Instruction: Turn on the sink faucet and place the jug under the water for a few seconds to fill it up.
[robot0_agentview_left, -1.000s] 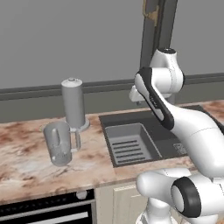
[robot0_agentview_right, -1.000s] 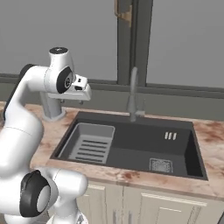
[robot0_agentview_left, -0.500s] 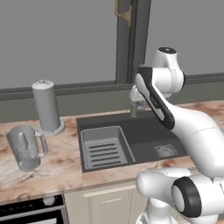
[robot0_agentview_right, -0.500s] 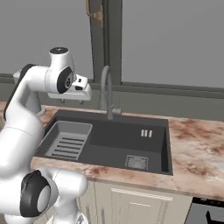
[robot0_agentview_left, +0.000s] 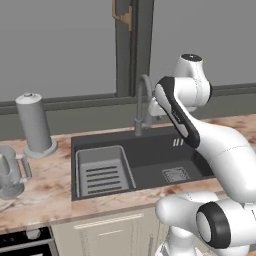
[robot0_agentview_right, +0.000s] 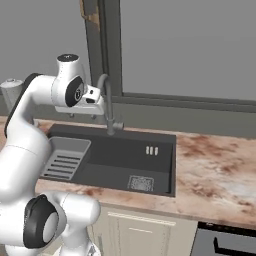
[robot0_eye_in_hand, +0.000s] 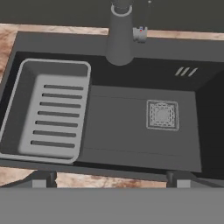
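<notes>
Whole scene slid leftward as base drove: sink (robot0_agentview_left: 150, 160) now frame centre, sink faucet (robot0_agentview_left: 141, 107) dry, jug (robot0_agentview_left: 10, 172) at left edge. End effector (robot0_eye_in_hand: 111, 178) spread apart, empty.

sink faucet (robot0_agentview_right: 106, 102) upright behind sink (robot0_agentview_right: 165, 165) | gripper (robot0_agentview_right: 82, 114) beside spout

A marbled brown-and-cream stone counter (robot0_agentview_left: 45, 192) carries everything. Set into it is the sink (robot0_agentview_left: 150, 162), with the grey slotted rack (robot0_agentview_left: 102, 170) at its 9 o'clock side. At the sink's 9 o'clock the jug (robot0_agentview_left: 9, 172) stands upright on the stone; at 10 o'clock stands an opaque grey knob-topped cylinder (robot0_agentview_left: 34, 122).
</notes>
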